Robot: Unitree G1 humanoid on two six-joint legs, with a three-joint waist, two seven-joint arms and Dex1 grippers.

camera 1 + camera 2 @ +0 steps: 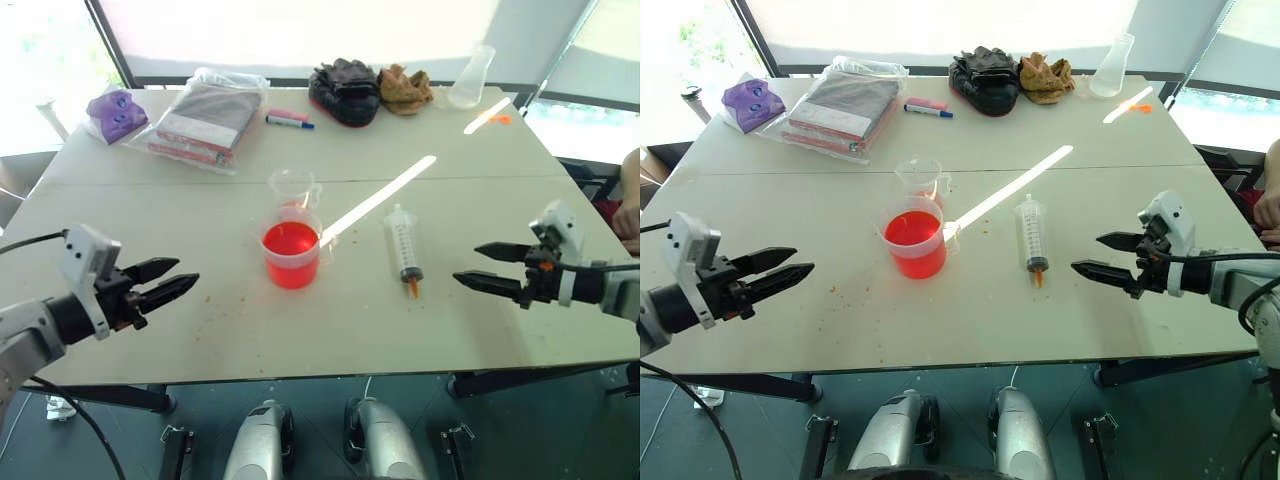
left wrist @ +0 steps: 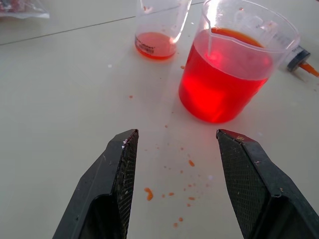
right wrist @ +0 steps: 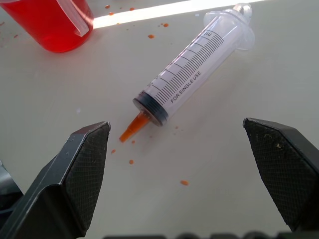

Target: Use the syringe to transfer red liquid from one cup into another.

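Red liquid fills the big cup; syringe lies beside it on the counter, both tools spread apart, holding nothing.

We see a brightly daylit scene, with light pouring from the washed-out white windows behind the pale off-white table, and a narrow sunbeam streak glaring diagonally across its top. The wide clear plastic cup of translucent red liquid glows in the light, its rim catching small highlights. The head views bow slightly at their edges; in the wrist views the near black textured fingers look a little soft.
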